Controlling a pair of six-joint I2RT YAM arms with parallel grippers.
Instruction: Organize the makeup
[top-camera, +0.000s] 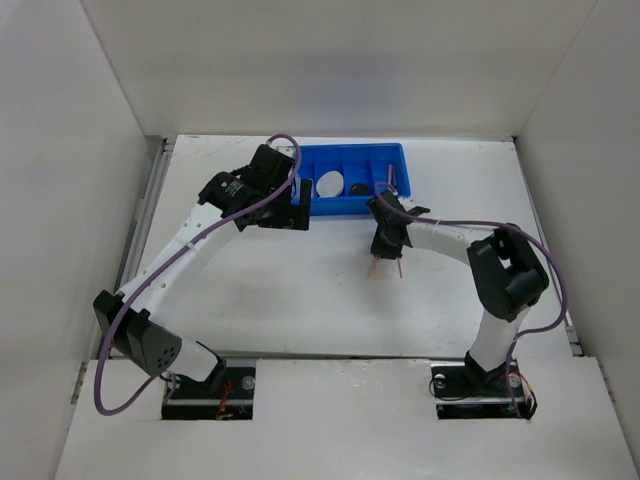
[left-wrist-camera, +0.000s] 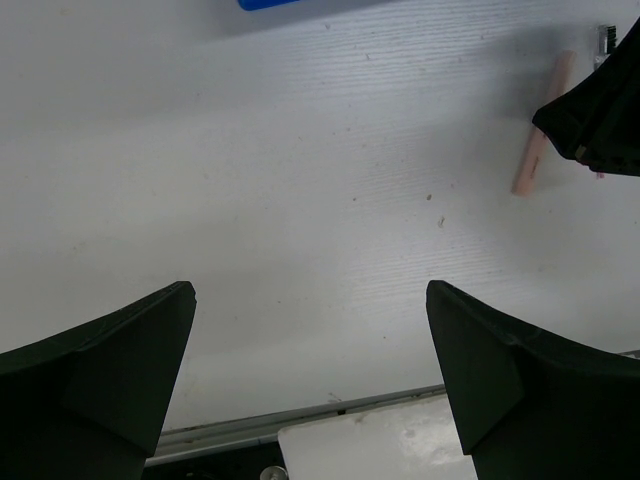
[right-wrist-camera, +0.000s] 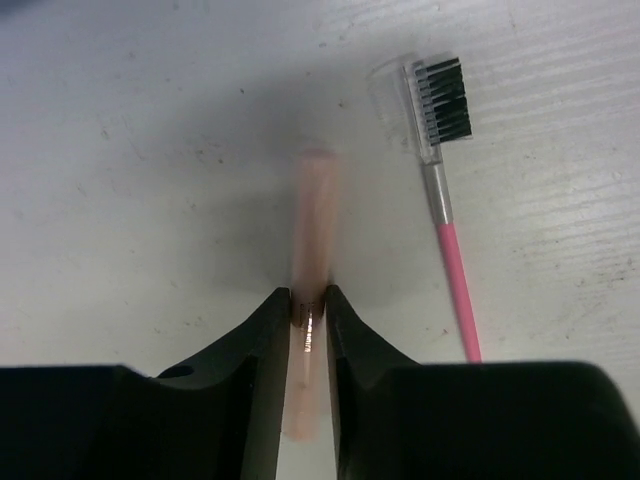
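Peach-coloured and blurred in the right wrist view, a thin cosmetic stick (right-wrist-camera: 312, 220) is seen clamped between the fingers of the right gripper (right-wrist-camera: 308, 305) at the white table (top-camera: 300, 290). Just beside it a pink-handled black-bristled brush (right-wrist-camera: 443, 215) is laid flat. From above are the blue divided plastic tray (top-camera: 400, 155), its round white puff (top-camera: 329, 184) and dark round compact (top-camera: 358, 188) shown. The left gripper (left-wrist-camera: 310, 290) is held wide apart and empty over the tabletop.
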